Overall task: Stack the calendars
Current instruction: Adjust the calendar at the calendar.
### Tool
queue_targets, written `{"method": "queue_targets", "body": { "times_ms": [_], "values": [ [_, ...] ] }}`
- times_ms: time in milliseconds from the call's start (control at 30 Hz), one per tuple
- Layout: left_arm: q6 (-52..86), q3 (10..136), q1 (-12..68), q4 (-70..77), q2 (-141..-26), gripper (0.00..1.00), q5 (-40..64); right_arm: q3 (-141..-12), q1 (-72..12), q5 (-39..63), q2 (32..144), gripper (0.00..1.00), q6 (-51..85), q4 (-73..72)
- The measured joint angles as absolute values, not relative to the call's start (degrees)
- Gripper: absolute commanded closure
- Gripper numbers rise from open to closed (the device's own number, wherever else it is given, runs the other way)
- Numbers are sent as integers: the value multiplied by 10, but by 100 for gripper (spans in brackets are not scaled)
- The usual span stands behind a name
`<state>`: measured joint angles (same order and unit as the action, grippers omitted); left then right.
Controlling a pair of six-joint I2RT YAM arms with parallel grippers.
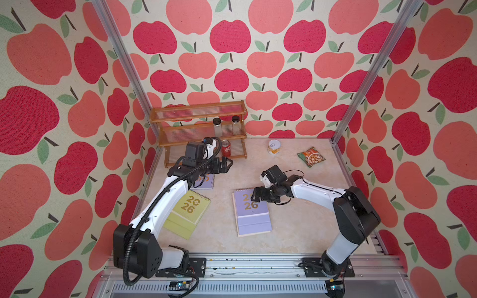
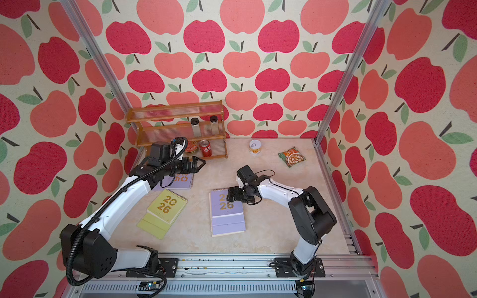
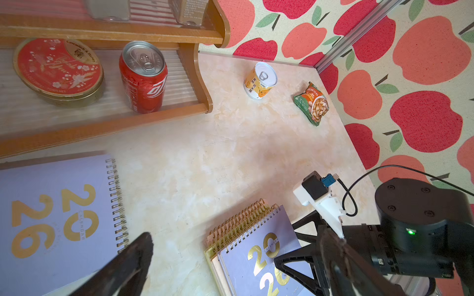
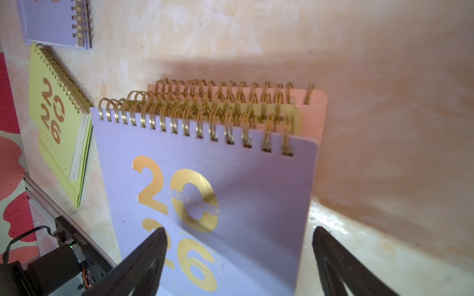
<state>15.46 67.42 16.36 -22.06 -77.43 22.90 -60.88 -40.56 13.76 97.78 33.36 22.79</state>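
Apple-print walls close in a pale marbled tabletop, with a wooden rack against the back wall. Just in front of the rack lies a lilac calendar, half hidden under the left arm. Farther out from the rack, a yellow-green calendar lies flat and askew. Well out from the rack's right end sits a stack of calendars with a lilac one on top. The right wrist view shows a yellow-green edge and a pink edge under it, the spirals not quite lined up. The right gripper hangs over the top cover's gold numerals, jaws spread wide with nothing between them. The left gripper hovers by the rack's bottom shelf, jaws wide apart and empty. On that shelf stand a red can and a round red tin. Right of the rack, a yellow tin and a snack packet rest on the tabletop.
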Motion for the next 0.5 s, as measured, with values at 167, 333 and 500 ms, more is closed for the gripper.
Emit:
{"method": "queue_targets", "body": {
  "times_ms": [167, 333, 500],
  "values": [
    [155, 674, 164, -221, -774, 0, 229, -634, -395, 133, 980, 9, 313, 242],
    [155, 674, 164, -225, -774, 0, 229, -660, -395, 131, 991, 9, 295, 242],
    [155, 674, 164, -225, -774, 0, 229, -670, -395, 131, 1001, 9, 286, 242]
  ]
}}
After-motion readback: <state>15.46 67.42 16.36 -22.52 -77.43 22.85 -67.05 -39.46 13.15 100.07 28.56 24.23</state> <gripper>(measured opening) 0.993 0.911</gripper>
